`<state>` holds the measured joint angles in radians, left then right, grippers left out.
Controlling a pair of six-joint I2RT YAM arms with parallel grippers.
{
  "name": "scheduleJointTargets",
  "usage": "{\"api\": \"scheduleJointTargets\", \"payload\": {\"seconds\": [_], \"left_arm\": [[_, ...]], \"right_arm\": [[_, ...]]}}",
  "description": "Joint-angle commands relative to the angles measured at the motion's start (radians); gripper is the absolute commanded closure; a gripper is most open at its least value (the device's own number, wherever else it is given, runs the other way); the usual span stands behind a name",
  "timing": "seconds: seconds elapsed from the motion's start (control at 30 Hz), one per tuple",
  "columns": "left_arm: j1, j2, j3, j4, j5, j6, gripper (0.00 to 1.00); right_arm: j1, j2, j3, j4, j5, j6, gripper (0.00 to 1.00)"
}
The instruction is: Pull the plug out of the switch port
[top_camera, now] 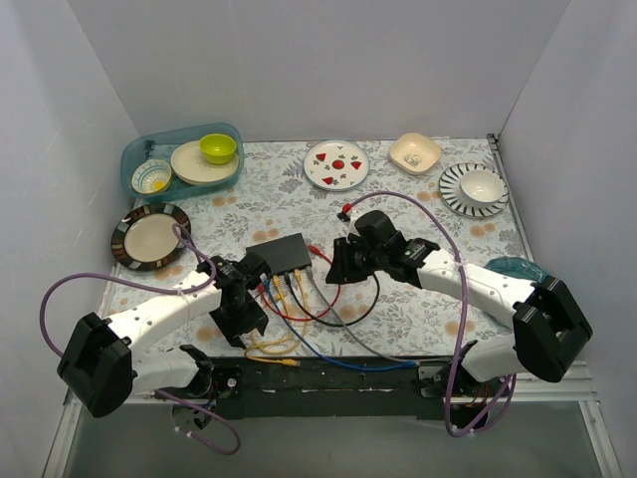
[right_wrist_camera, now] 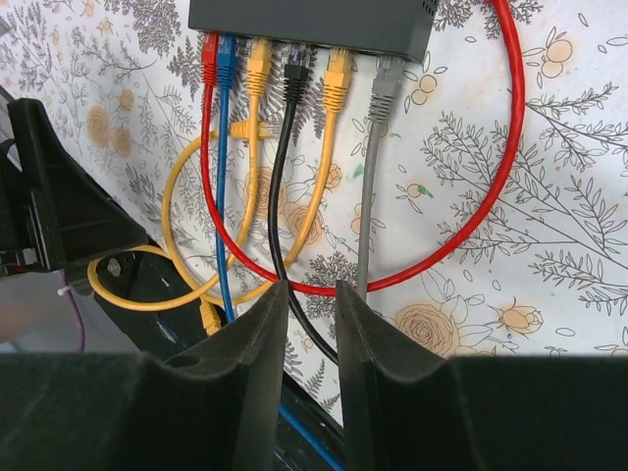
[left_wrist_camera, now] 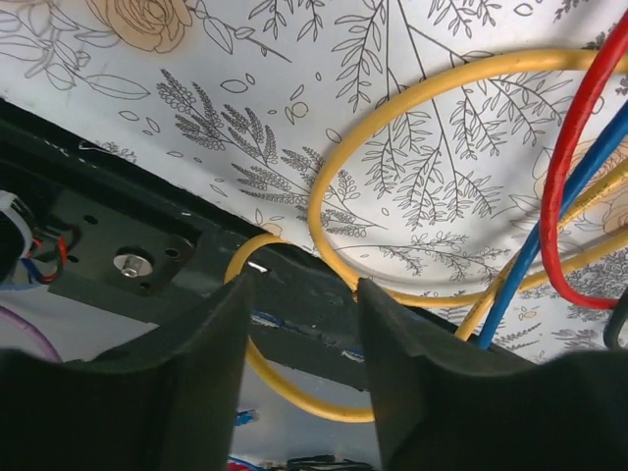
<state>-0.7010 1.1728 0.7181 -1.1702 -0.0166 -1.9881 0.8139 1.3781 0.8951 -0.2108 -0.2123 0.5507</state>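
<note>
The switch [top_camera: 284, 252] is a flat dark box in the middle of the table, with its sockets on the near long edge. In the right wrist view the switch [right_wrist_camera: 314, 25] holds a row of plugs: red [right_wrist_camera: 208, 49], blue [right_wrist_camera: 226, 56], yellow [right_wrist_camera: 258, 61], black [right_wrist_camera: 296, 80], yellow [right_wrist_camera: 337, 84] and grey [right_wrist_camera: 385, 94]. My right gripper [right_wrist_camera: 311, 294] is slightly open and empty, hovering over the cables short of the plugs; it sits right of the switch [top_camera: 332, 266]. My left gripper [left_wrist_camera: 299, 304] is open and empty above a yellow cable loop [left_wrist_camera: 324, 206], near the switch's left front [top_camera: 249, 321].
Red, blue, yellow, black and grey cables [top_camera: 299, 319] sprawl from the switch to the near edge rail [top_camera: 328, 376]. A blue tray [top_camera: 139, 154] with bowls stands at the back left, a dark-rimmed plate [top_camera: 149, 237] at left, and a patterned plate [top_camera: 336, 164], bowl [top_camera: 415, 152] and striped plate [top_camera: 474, 189] at the back.
</note>
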Motion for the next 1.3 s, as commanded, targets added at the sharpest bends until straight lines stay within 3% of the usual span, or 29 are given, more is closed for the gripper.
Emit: {"api": "scheduleJointTargets", "payload": {"seconds": [0.0,0.03,0.1,0.13,0.23,0.3,0.47,0.57,0.7,1.27], "left_arm": [[0.014,-0.012,0.119,-0.065,-0.115,-0.012,0.43],[0.018,0.008,0.144,-0.100,-0.137,0.001,0.39],[0.031,0.021,0.219,-0.135,-0.202,0.011,0.16],[0.037,0.028,0.242,-0.161,-0.224,0.011,0.10],[0.083,0.021,0.287,-0.134,-0.263,0.011,0.02],[0.148,-0.004,0.287,-0.074,-0.258,0.029,0.02],[0.273,-0.021,0.201,0.278,-0.123,0.138,0.23],[0.291,0.062,0.196,0.383,-0.108,0.176,0.29],[0.317,0.194,0.182,0.524,-0.057,0.218,0.29],[0.397,0.465,0.211,0.748,0.046,0.321,0.38]], "right_arm": [[0.002,0.001,0.039,0.027,-0.009,-0.001,0.66],[0.002,0.001,0.041,0.027,-0.006,-0.001,0.66],[0.002,0.006,0.047,0.022,-0.001,-0.006,0.67],[0.002,0.010,0.051,0.018,0.001,-0.008,0.66],[0.002,0.025,0.057,0.019,0.019,-0.017,0.66],[0.002,0.048,0.064,0.017,0.030,-0.015,0.67],[-0.033,0.105,0.073,0.042,0.004,-0.003,0.74],[-0.044,0.154,0.100,0.034,0.019,-0.023,0.82],[-0.064,0.255,0.148,0.014,0.037,-0.035,0.90],[-0.119,0.579,0.363,0.021,-0.025,-0.020,0.96]]}}
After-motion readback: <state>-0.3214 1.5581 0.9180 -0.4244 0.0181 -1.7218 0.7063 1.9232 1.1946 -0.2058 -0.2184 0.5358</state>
